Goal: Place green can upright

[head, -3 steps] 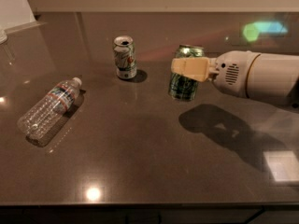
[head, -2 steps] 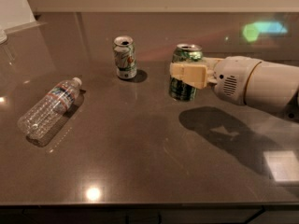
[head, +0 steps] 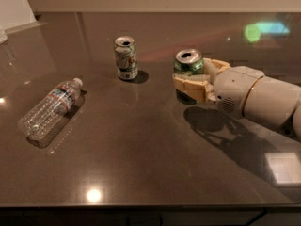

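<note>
The green can [head: 188, 64], dark green with a silver top, is held upright above the dark table right of centre. Its base is off the table surface. My gripper [head: 191, 75] reaches in from the right and is shut on the can's middle. One tan finger [head: 190, 84] crosses the can's front and the other [head: 214, 66] is behind it on the right. The white arm [head: 256, 98] stretches off to the right edge. The can's lower front is partly hidden by the near finger.
A paler green-white can with a red mark [head: 126, 57] stands upright to the left of the green can. A clear plastic water bottle [head: 51, 108] lies on its side at the left. The table's front edge [head: 141, 206] runs along the bottom.
The gripper has turned. The green can stays upright in the gripper at nearly the same spot.
</note>
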Motion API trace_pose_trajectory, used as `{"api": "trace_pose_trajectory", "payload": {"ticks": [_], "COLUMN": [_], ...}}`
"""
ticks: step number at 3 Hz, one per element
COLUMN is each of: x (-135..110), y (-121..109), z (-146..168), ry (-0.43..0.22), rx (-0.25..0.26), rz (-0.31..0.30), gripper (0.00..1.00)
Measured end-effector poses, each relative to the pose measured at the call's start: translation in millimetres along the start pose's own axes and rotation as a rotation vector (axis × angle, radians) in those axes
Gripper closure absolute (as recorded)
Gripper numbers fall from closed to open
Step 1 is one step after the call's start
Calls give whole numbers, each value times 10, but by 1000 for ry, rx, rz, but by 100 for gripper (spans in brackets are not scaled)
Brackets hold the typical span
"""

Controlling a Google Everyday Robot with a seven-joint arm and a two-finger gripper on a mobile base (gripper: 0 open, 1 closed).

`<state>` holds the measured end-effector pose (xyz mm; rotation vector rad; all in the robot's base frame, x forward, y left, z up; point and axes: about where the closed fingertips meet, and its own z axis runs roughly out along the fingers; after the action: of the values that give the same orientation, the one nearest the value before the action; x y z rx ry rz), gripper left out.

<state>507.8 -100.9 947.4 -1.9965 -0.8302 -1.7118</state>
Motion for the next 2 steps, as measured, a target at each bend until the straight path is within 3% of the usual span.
{"api": "trace_pose_trajectory", "payload": {"ticks": [1,2], "x": [-90,-179], "y": [61,117], "z": [-19,-16], "ry": [7,8], "rx": [-45,-87], "rz": [-44,-20], "gripper": [100,100]}}
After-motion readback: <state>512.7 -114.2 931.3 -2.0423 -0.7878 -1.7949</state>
